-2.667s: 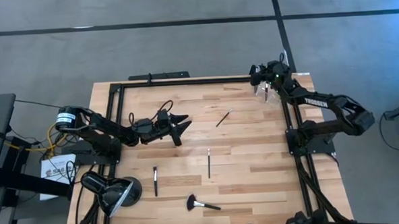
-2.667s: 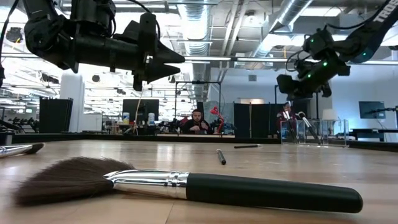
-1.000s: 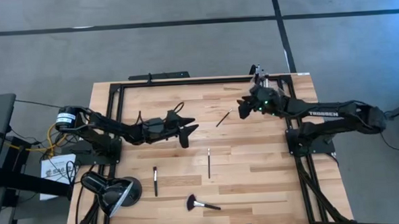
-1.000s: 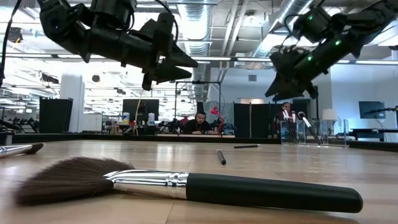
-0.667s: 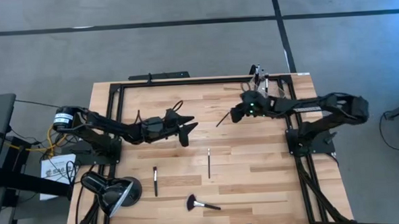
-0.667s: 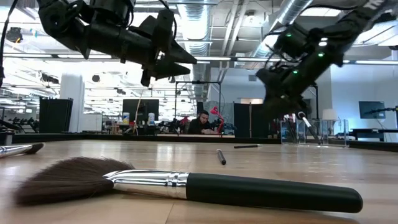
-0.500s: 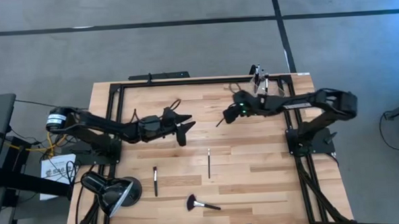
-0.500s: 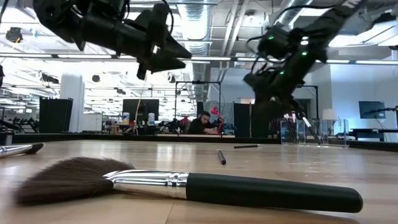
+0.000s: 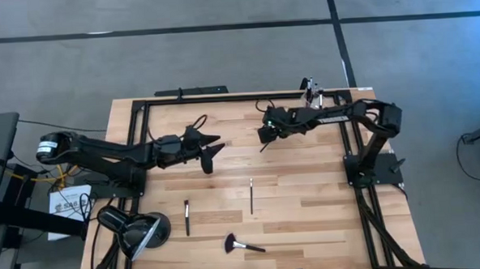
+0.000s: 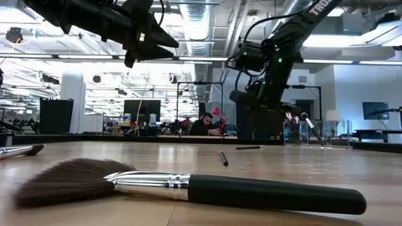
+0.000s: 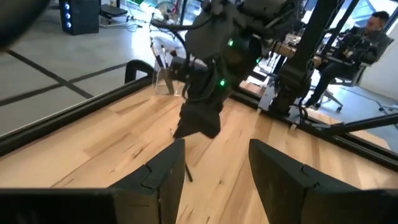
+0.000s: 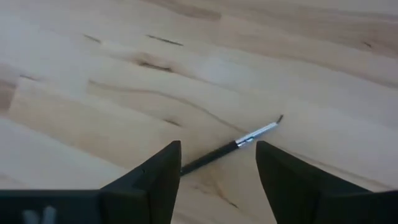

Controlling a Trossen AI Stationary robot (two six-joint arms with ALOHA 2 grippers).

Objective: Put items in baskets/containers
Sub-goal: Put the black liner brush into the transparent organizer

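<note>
A thin dark brush lies flat on the wooden table, right of its middle. My right gripper hangs just above it, open and tipped down, its fingers either side of the brush without touching. My left gripper is open and empty, raised over the table's left middle. Two more thin brushes and a fan-headed brush lie nearer the front edge. The clear holder stands at the far right with several brushes upright in it.
A black dome lamp sits at the near left corner. A black frame rail runs along the table's far edge and sides. Bare wood lies between the two grippers. A person sits in the room behind.
My right gripper has swung from beside the clear holder toward the table's middle, sinking and tipping downward until it hangs over the thin brush. My left gripper has risen. No brush on the table has moved.
</note>
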